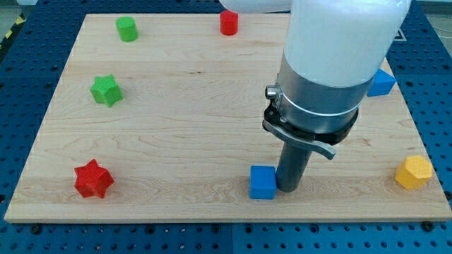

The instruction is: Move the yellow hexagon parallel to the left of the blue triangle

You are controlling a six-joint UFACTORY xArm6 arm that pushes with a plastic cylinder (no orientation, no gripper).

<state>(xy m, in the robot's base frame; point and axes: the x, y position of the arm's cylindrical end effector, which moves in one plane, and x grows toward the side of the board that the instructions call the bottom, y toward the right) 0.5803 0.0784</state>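
Note:
The yellow hexagon lies near the board's right edge, toward the view's bottom. A blue block, squarish from here, sits at the bottom centre. A second blue block shows at the right, partly hidden behind the arm, so I cannot make out its shape. My tip rests on the board right next to the right side of the bottom blue block, touching or almost touching it. The yellow hexagon is far to the tip's right.
A green star and a red star lie on the left side. A green round block and a red round block stand near the top edge. The arm's wide white body hides the board's upper right.

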